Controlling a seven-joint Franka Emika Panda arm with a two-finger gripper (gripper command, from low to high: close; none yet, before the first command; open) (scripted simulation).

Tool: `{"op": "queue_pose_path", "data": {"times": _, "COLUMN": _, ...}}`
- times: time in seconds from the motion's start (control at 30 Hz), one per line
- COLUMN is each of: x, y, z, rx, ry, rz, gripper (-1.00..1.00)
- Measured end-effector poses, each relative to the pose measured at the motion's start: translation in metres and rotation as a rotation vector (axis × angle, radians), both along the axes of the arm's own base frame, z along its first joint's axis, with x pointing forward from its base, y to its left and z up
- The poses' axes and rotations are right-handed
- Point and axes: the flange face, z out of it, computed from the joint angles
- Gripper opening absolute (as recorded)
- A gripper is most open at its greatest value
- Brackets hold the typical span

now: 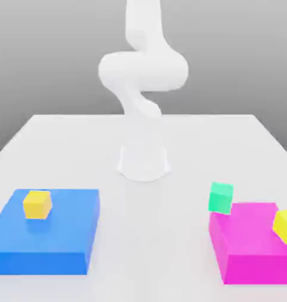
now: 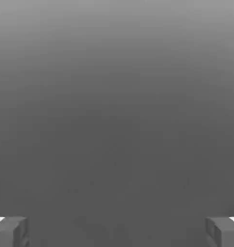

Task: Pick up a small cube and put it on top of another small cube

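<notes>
Pincer (image 2: 117,234): wide open, gripping nothing.
Mint-green cube (image 1: 220,197): tilted, at magenta block's (image 1: 252,259) far corner.
Worktop (image 1: 143,135): white.

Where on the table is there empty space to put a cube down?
Bare table lies between the blue block and the pink block, and behind both toward the robot base. It is crowded at the pink block, where the mint-green cube and a yellow cube sit.

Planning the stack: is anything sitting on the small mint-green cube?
Nothing visible lies on the small mint-green cube; its top is bare. It sits at a corner of the flat magenta block, whose small yellow cube stands apart.
</notes>
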Motion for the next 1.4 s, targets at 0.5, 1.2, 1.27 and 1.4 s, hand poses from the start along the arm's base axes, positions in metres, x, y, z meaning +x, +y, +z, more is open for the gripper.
{"op": "queue_pose_path", "data": {"times": 0.5, "x": 0.139, "y": -0.138, "z": -0.177, "rx": 0.032, "ry": 0.331, "rz": -0.153, "gripper": 0.00}}
{"op": "queue_pose_path", "data": {"times": 1.2, "x": 0.129, "y": -0.325, "z": -0.528, "rx": 0.146, "ry": 0.732, "rz": -0.328, "gripper": 0.00}}
{"op": "queue_pose_path", "data": {"times": 1.27, "x": 0.128, "y": -0.326, "z": -0.554, "rx": 0.147, "ry": 0.734, "rz": -0.329, "gripper": -1.00}}
{"op": "queue_pose_path", "data": {"times": 1.4, "x": 0.128, "y": -0.326, "z": -0.554, "rx": 0.148, "ry": 0.734, "rz": -0.328, "gripper": -1.00}}
